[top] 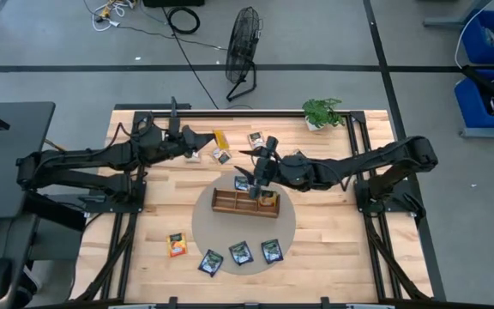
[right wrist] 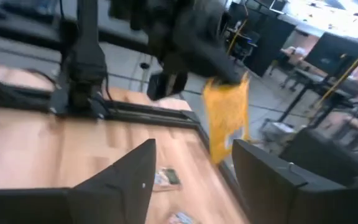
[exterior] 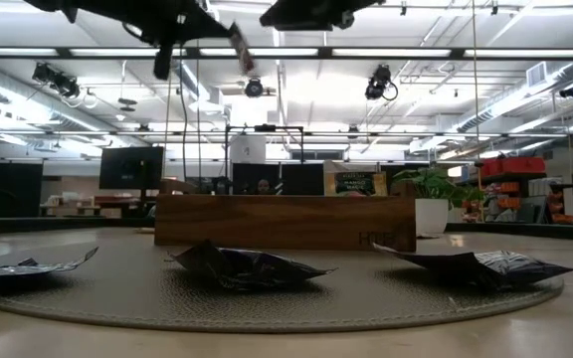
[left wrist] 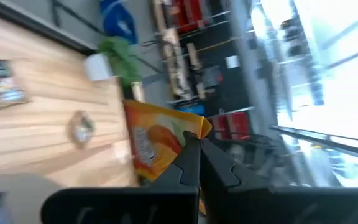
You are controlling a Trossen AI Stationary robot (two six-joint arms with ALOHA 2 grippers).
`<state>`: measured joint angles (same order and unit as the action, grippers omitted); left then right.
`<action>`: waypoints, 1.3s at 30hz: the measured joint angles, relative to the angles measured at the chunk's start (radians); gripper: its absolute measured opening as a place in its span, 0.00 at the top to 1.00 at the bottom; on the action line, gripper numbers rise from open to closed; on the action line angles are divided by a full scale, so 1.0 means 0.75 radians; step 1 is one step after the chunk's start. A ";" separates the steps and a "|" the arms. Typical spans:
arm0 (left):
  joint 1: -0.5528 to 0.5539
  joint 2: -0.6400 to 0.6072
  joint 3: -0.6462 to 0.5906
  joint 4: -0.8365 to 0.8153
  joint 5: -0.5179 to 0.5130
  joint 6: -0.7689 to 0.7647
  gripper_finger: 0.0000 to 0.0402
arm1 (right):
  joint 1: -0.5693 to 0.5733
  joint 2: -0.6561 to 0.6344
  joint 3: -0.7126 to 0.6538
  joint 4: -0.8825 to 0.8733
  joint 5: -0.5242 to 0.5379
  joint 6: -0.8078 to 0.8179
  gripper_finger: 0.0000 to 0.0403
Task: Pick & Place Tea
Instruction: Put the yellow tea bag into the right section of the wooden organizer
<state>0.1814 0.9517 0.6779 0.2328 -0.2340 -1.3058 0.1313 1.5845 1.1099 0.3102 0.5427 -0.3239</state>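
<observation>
My left gripper hovers over the table's far left part, shut on an orange tea packet, which also shows in the left wrist view and, hanging, in the right wrist view. My right gripper hangs open above the wooden tray, touching nothing; its fingers stand wide apart. The tray stands on a round grey mat. Three dark blue packets lie flat on the mat's near edge, and one orange packet lies on the wood. White-and-brown packets lie by the far edge. My left gripper pinches the orange packet between its two shut fingers at one edge. The packet is lifted clear of the table. In the right wrist view it hangs below the fingers.
A small potted plant stands at the far right corner. Loose packets lie between the two grippers near the far edge. Bare wood lies left and right of the mat. A fan stands on the floor beyond the table.
</observation>
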 joint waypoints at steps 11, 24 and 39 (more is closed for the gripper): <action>-0.059 0.060 -0.001 0.080 -0.008 -0.083 1.00 | -0.004 0.064 0.000 0.116 0.084 -0.139 0.47; -0.089 0.129 -0.002 0.208 0.001 -0.131 1.00 | -0.032 0.064 0.009 0.148 0.091 -0.197 0.48; -0.106 0.188 -0.002 0.292 0.004 -0.137 1.00 | -0.072 0.064 0.203 -0.215 0.019 -0.054 0.83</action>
<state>0.1017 1.0927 0.6765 0.4516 -0.2313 -1.4082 0.0776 1.6326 1.2620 0.1487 0.5567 -0.3646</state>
